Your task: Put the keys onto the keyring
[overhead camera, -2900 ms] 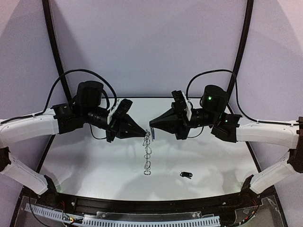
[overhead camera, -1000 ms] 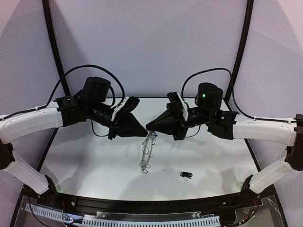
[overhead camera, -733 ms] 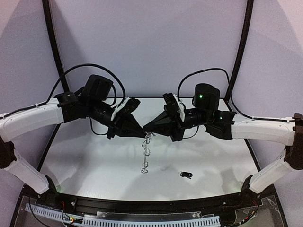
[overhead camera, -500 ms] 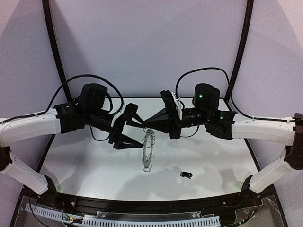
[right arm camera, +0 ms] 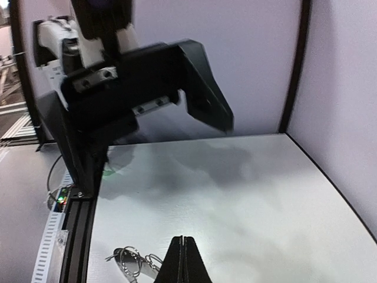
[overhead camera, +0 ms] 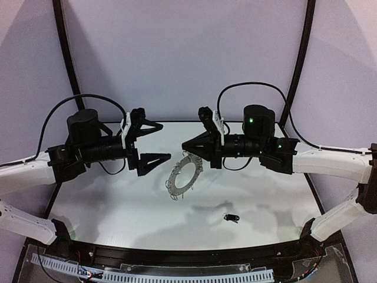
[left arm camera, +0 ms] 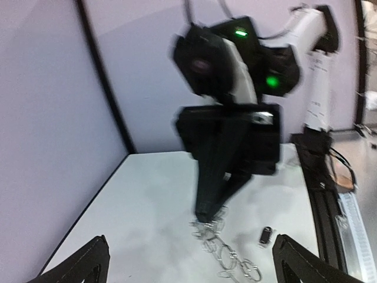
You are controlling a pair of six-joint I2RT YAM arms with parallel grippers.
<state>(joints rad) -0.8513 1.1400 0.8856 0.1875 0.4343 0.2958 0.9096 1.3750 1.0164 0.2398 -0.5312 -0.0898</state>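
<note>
White bench (overhead camera: 100, 212) under lilac walls. Since a second ago the left gripper (overhead camera: 158, 142) has let go of the keyring (overhead camera: 172, 185) and drawn back leftward, its fingers now wide apart. Meanwhile the right gripper (overhead camera: 185, 145) stays pinched together on the keyring's upper edge, dangling it over mid-bench. Earlier it hung edge-on and straight down. Now its face shows from above, with the long axis slanting from the tip down-left. Near the front edge lies the black-headed key (overhead camera: 230, 218), well apart, with bare surface around it.

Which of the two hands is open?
The left hand, its jaws wide apart and holding nothing; the right hand is pinched shut on the keyring.
</note>
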